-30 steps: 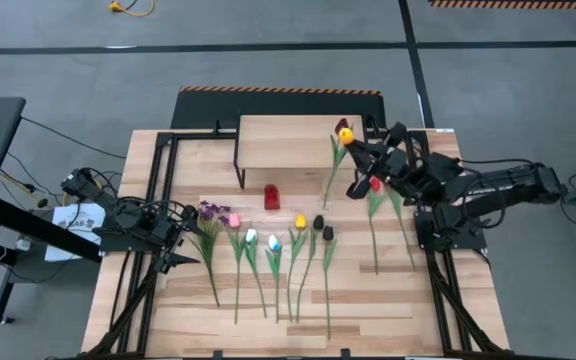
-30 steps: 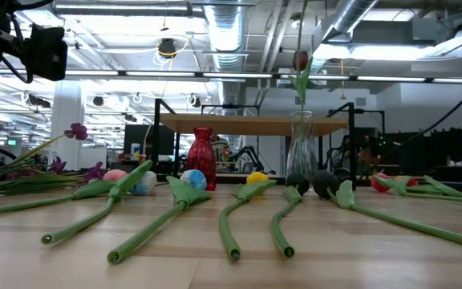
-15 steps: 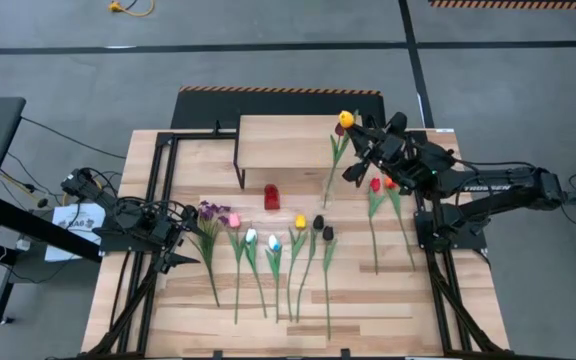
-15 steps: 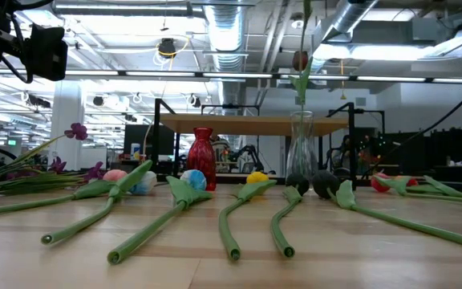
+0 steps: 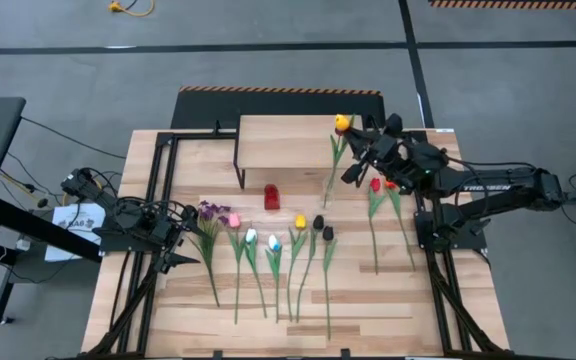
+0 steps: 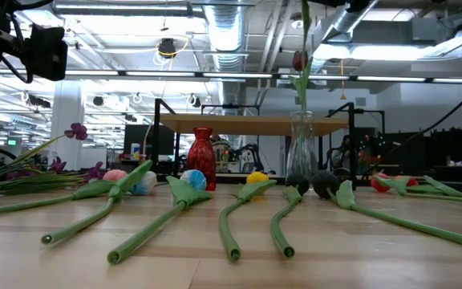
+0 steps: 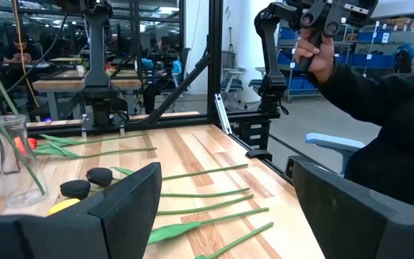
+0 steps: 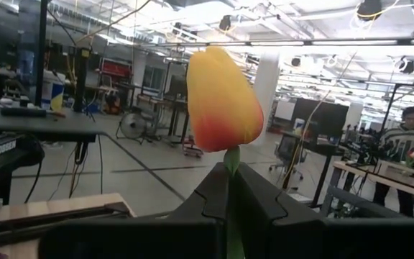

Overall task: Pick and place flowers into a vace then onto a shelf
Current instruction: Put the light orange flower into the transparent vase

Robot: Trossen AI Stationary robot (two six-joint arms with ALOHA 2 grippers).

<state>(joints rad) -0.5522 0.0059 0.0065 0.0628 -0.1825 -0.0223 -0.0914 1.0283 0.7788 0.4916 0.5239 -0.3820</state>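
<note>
R gripper up over the table's far right, fingers pinched tight on the stem of a yellow-orange tulip. Bloom sits just above the fingertips; its stem hangs down from the grip into the clear glass vase. A dark maroon tulip shows above the vase mouth too.

Shelf lies just beside the R gripper, on its left. Red vase stands on the table in front of the shelf, well left of the grip.

L gripper hangs still above the table near the table's left edge, fingers spread wide, nothing between them. Purple sprigs just ahead of it. Row of loose flowers on the planks beyond, betw. the two grippers. Two red tulips lie directly under the R arm.

Person in dark sleeve past the table.
</note>
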